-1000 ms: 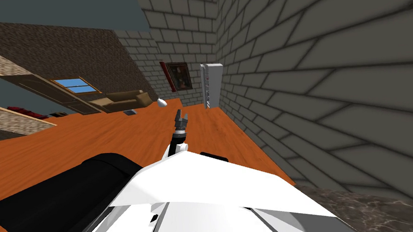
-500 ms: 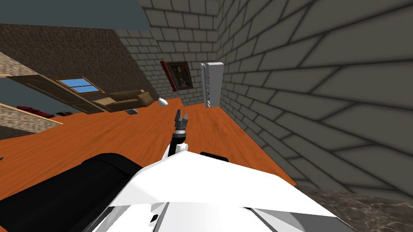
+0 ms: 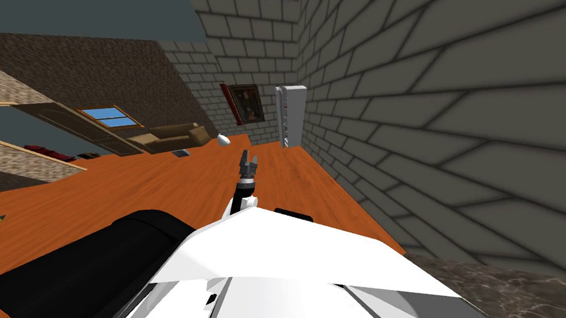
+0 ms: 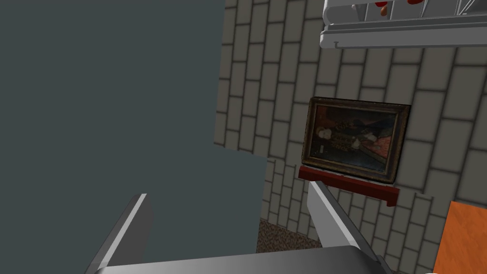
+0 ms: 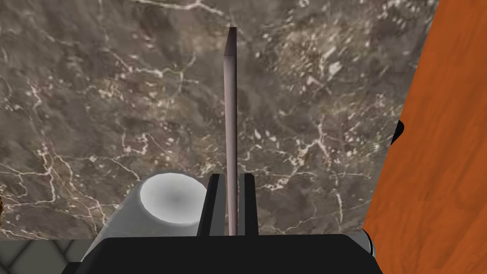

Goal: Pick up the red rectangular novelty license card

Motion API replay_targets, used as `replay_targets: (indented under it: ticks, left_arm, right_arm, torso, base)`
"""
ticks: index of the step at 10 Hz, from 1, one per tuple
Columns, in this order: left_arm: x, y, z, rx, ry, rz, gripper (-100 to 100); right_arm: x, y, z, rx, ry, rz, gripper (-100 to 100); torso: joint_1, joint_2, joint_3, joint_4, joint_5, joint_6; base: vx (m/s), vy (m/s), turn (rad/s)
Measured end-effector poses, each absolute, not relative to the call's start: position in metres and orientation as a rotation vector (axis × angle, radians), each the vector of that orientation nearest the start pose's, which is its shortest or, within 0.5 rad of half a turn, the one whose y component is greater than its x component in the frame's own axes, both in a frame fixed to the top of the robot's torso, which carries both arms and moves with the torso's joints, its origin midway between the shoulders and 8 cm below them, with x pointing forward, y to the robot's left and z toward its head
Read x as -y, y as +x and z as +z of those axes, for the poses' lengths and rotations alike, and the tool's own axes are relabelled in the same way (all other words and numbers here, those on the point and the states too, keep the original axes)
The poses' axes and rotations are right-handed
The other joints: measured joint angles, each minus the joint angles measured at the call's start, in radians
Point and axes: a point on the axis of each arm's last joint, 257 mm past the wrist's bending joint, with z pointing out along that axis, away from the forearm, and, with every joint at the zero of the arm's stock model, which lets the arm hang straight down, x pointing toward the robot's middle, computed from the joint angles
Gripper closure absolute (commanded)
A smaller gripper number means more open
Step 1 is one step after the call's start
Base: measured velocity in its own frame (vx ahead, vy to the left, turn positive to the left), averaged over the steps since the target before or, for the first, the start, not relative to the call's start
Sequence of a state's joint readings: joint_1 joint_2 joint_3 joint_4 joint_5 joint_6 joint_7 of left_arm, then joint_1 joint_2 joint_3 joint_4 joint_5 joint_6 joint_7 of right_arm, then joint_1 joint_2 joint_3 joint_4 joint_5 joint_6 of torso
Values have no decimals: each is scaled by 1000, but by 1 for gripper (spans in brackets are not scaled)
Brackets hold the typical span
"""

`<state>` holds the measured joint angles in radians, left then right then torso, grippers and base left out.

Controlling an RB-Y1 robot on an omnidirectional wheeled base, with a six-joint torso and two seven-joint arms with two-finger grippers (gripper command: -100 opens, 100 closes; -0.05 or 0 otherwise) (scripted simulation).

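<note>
Grey brick walls [image 3: 450, 86] run down the room and an orange wood floor [image 3: 148, 186] spreads out beneath them, with a slab of dark veined marble [image 5: 119, 95] butting up against its edge. Far off there's a tan sofa [image 3: 169, 137], then a white shelf unit [image 3: 291, 124] against the bricks, and a dark-framed painting [image 4: 354, 138] beside it. Up goes the left gripper [image 3: 248, 163], raised above the floor and aimed at that far corner, its fingers [image 4: 138, 223] spread wide with nothing between them. Now the right gripper [image 5: 231, 176], hanging over the marble: fingers pinched tight on the card [image 5: 231, 95], which is seen edge-on as a thin dull-red sliver and reaches well past the fingertips.
</note>
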<state>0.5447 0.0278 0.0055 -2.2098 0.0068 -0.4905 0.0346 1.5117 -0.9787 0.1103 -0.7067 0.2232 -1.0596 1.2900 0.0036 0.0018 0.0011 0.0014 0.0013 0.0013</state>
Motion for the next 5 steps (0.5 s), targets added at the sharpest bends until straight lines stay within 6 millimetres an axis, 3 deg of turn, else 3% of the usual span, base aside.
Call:
replay_targets:
  ticks: [1, 4, 5]
  left_arm:
    - [-289, 353, -24, -701, -755, -1288, 0]
    - [-289, 353, -24, -701, -755, -1287, 0]
    - [-289, 353, -24, -701, -755, -1288, 0]
  right_arm:
    - [543, -390, -268, -3025, -744, -1, 100]
    - [545, -394, -250, -3029, -747, -6, 100]
    - [545, -394, -249, -3028, -747, -7, 0]
  torso:
    - [0, 0, 0, 0, 0, 0]
    - [0, -3, -2, -1, 0, -1]
    - [0, -2, -1, -1, 0, -1]
  base:
    - [22, -2, -48]
    - [27, -4, -21]
    - [0, 0, 0]
